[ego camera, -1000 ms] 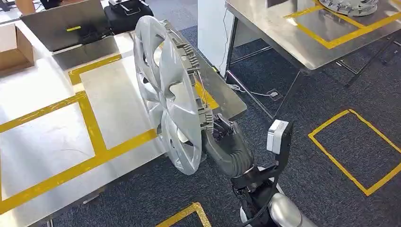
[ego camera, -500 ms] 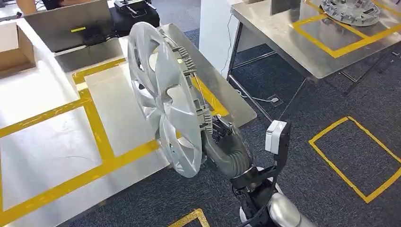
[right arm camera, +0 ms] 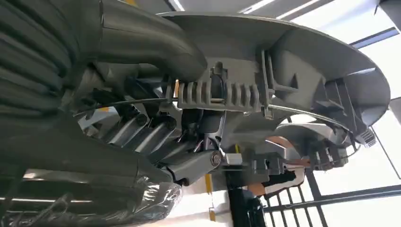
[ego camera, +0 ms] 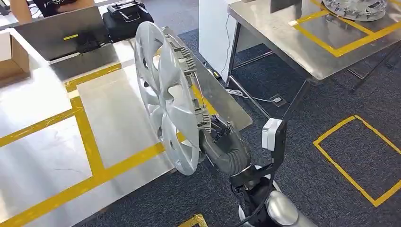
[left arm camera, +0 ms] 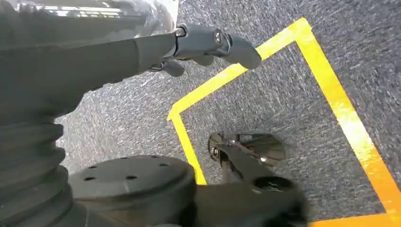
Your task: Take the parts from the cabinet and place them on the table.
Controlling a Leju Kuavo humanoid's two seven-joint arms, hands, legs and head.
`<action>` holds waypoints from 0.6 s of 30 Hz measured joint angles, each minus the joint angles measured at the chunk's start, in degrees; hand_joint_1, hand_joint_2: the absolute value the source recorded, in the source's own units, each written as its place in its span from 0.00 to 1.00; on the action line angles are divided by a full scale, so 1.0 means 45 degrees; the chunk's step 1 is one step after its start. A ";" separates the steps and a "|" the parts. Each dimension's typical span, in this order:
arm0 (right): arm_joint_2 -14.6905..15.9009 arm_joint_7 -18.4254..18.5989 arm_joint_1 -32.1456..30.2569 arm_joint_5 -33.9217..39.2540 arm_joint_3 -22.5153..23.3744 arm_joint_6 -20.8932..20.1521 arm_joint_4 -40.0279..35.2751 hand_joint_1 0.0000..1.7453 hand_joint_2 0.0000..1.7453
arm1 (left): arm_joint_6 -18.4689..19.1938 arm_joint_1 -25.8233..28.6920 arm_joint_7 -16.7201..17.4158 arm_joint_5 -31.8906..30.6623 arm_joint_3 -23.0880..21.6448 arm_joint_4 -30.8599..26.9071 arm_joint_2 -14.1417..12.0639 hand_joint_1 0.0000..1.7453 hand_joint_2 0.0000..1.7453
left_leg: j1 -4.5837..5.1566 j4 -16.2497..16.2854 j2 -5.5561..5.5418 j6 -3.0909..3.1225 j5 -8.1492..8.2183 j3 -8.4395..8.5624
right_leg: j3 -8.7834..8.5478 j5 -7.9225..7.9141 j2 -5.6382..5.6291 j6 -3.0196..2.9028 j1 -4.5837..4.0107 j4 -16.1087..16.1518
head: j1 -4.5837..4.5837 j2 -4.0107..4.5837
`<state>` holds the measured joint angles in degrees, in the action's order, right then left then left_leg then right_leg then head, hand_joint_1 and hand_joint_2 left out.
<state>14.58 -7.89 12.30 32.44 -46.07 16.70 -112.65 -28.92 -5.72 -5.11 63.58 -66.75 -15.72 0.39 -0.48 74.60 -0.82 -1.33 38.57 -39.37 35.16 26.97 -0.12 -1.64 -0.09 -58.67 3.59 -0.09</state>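
Note:
A silver wheel cover stands upright on its edge above the near right corner of the steel table, its spoked front facing me at a slant. My right hand grips its lower rim from behind. In the right wrist view the fingers clasp the clips and wire ring on the back of the wheel cover. My left hand hangs at my side over the carpet, fingers apart and holding nothing.
A second steel table at the back right carries another wheel cover. A cardboard box, a grey panel and a black bag lie beyond the near table. Yellow tape squares mark the carpet.
The whole view has shifted slightly, so the camera moved. The wheel cover stays upright in my right hand over the table's corner.

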 joint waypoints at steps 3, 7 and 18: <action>-0.0029 0.0103 0.0020 -0.0005 -0.0029 0.0024 0.0073 1.00 1.00 | -0.0005 0.0007 -0.0092 -0.0005 0.0000 0.0000 0.0000 0.00 1.00 | -0.0062 -0.1003 0.0005 -0.0138 -0.1470 0.0015 | -0.0296 0.0209 -0.0026 0.0069 0.0032 -0.0040 | 0.0005 0.0000; -0.0107 0.0691 0.0630 -0.1202 -0.0219 0.0409 0.0277 1.00 1.00 | 0.0078 -0.0050 -0.0097 -0.0151 -0.0015 0.0000 0.0029 0.00 1.00 | 0.0000 -0.3216 0.0013 0.0068 -0.2184 0.0878 | -0.0368 0.0463 -0.0074 0.0336 0.0009 -0.0242 | -0.0073 0.0000; -0.0451 0.3758 0.3113 -0.8384 -0.1563 0.0948 0.1568 1.00 1.00 | 0.0364 -0.0113 -0.0257 -0.0747 -0.0374 0.0000 0.0063 0.00 1.00 | 0.0018 -0.3236 -0.0044 0.0262 -0.2133 0.0863 | -0.0462 0.0469 -0.0043 0.0358 0.0001 -0.0073 | 0.0000 0.0000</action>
<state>12.55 9.02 26.31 -5.29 -53.11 20.96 -105.60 -27.28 -6.23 -6.27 60.22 -68.43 -15.72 0.68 -0.40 60.04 -1.02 -0.15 28.97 -35.49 33.08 29.08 -0.31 -0.03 -0.08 -59.00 3.58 -0.09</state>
